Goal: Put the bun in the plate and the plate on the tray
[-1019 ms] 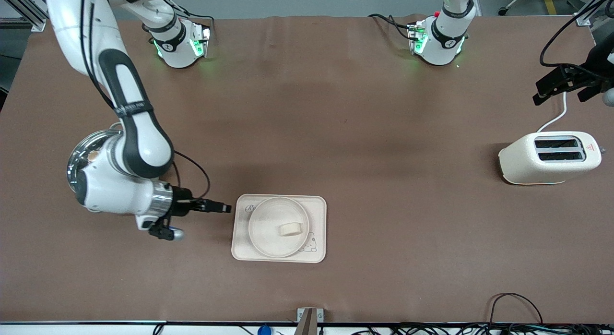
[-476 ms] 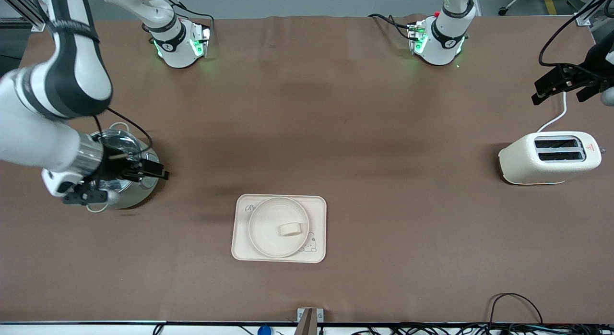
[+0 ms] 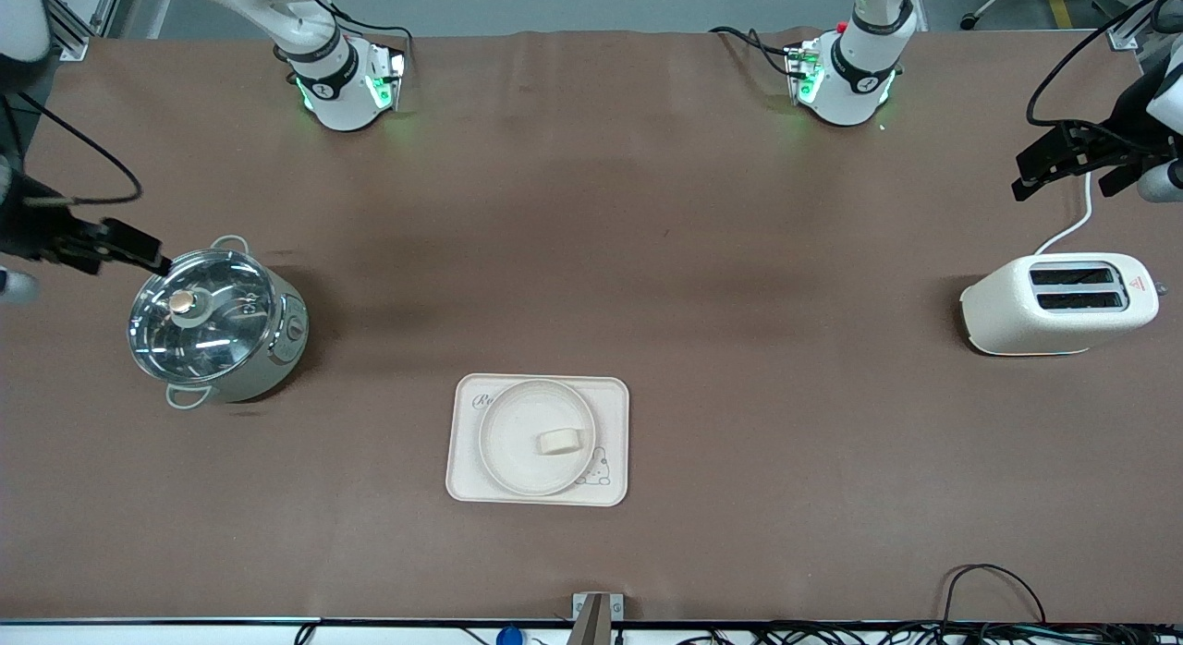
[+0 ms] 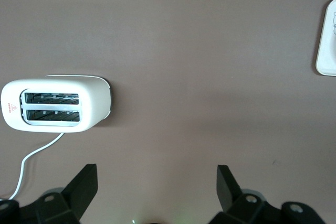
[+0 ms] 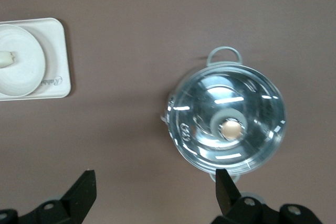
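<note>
1. front view showed the bun (image 3: 560,440) lying in the plate (image 3: 511,446), a little off the plate's middle toward the left arm's end of the table.
2. the plate sat on the tray (image 3: 615,432), covering most of it, with the tray's script and bunny drawing peeking out past the plate's rim.
3. the tray lay on the brown table (image 3: 647,257), nearer to the front camera than anything else on it.
4. the right gripper (image 3: 129,248) hung over the table at the right arm's end, just beside the steel pot (image 3: 217,326) with its glass lid (image 3: 199,314).
5. in the right wrist view its fingers (image 5: 84,190) stood wide apart with nothing between them, the pot, the plate (image 5: 23,69) and a bit of the bun (image 5: 5,59) lying below.
6. the left gripper (image 3: 1063,164) hung over the left arm's end of the table, above the white cord of the toaster (image 3: 1058,303).
7. the left wrist view showed its fingers (image 4: 84,184) spread wide as well, holding nothing, with the toaster (image 4: 55,104) below and a corner of the tray (image 4: 326,51) at the edge.
</note>
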`<state>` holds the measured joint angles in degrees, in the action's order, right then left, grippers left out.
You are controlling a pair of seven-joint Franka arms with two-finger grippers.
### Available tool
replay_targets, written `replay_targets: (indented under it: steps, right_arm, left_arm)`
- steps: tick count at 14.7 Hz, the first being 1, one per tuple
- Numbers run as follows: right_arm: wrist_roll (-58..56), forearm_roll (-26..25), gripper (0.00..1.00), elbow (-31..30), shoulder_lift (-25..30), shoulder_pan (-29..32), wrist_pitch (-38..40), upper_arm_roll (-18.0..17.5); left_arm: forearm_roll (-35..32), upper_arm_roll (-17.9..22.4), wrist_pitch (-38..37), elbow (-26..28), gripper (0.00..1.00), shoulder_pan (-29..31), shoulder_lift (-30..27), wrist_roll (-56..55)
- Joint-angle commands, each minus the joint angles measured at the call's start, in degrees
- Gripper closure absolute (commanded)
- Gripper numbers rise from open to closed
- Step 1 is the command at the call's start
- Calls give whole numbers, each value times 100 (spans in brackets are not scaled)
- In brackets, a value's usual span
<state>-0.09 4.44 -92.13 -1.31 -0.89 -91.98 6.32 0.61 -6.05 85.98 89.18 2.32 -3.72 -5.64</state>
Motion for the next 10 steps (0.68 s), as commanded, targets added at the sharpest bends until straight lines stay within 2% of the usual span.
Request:
replay_targets:
  steps: [1, 5, 10]
  right_arm:
    - [-149, -145, 0, -173, 324, 335, 294, -131]
    - [-131, -373, 0, 18, 457, 318, 506, -166]
    - [-140, -426, 0, 301, 465, 309, 901, -175]
  left_arm:
    - [-26, -11, -55, -102, 0, 6, -15, 159]
    - [-35, -28, -169, -102, 0, -12, -15, 160]
    - [-369, -485, -239, -94, 0, 14, -32, 177]
